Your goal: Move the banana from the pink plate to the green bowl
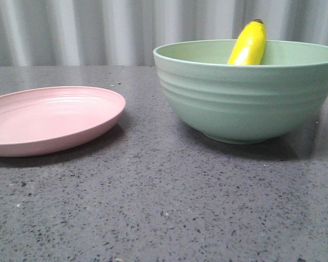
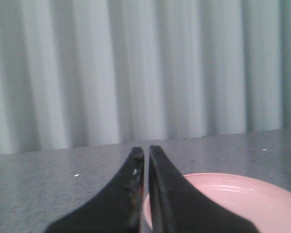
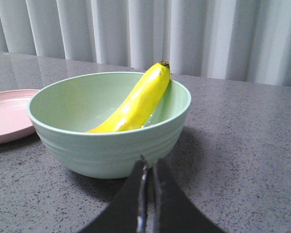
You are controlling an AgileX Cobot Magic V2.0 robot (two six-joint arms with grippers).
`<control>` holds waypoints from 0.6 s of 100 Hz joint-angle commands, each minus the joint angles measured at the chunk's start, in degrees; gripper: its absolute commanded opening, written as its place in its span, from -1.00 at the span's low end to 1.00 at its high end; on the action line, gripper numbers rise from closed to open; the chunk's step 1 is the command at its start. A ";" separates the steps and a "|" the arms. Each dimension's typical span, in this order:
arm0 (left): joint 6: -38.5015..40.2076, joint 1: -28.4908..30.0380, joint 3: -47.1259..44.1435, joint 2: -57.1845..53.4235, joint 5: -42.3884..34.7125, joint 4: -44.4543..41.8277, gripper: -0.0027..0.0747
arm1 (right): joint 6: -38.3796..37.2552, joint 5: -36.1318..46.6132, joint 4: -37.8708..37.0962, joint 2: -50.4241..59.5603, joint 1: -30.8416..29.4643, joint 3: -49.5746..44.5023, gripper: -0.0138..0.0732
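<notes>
The yellow banana (image 1: 249, 45) leans inside the green bowl (image 1: 246, 93) on the right of the table, its dark tip sticking above the rim. The right wrist view shows the banana (image 3: 138, 99) resting against the bowl's (image 3: 111, 145) inner wall. The pink plate (image 1: 49, 117) lies bare at the left. My right gripper (image 3: 149, 162) is shut and empty, just outside the bowl. My left gripper (image 2: 146, 151) is shut and empty, beside the pink plate (image 2: 233, 199). Neither gripper shows in the front view.
The table top (image 1: 169, 207) is dark grey speckled stone. A pale pleated curtain (image 1: 98, 27) hangs behind the table. The plate's edge also shows in the right wrist view (image 3: 7, 116).
</notes>
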State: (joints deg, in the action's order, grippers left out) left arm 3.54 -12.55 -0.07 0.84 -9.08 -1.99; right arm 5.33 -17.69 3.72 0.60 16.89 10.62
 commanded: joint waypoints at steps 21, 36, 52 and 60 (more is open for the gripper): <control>-2.11 7.17 -0.53 -2.71 16.88 1.00 -0.98 | 0.63 4.03 -0.39 0.77 -0.19 1.35 -0.83; -2.23 7.17 -0.66 -2.71 23.91 0.57 -0.98 | 0.63 4.03 -0.39 0.77 -0.19 1.35 -0.83; -2.32 7.17 -0.55 -2.71 23.94 -0.79 -0.98 | 0.63 4.03 -0.39 0.77 -0.19 1.35 -0.83; -2.32 7.17 -0.55 -2.71 23.94 -0.79 -0.98 | 0.63 4.03 -0.39 0.77 -0.19 1.35 -0.83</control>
State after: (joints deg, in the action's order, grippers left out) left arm 1.27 -5.50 -0.07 -0.25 18.39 -2.58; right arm 5.33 -17.69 3.72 0.60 16.89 10.62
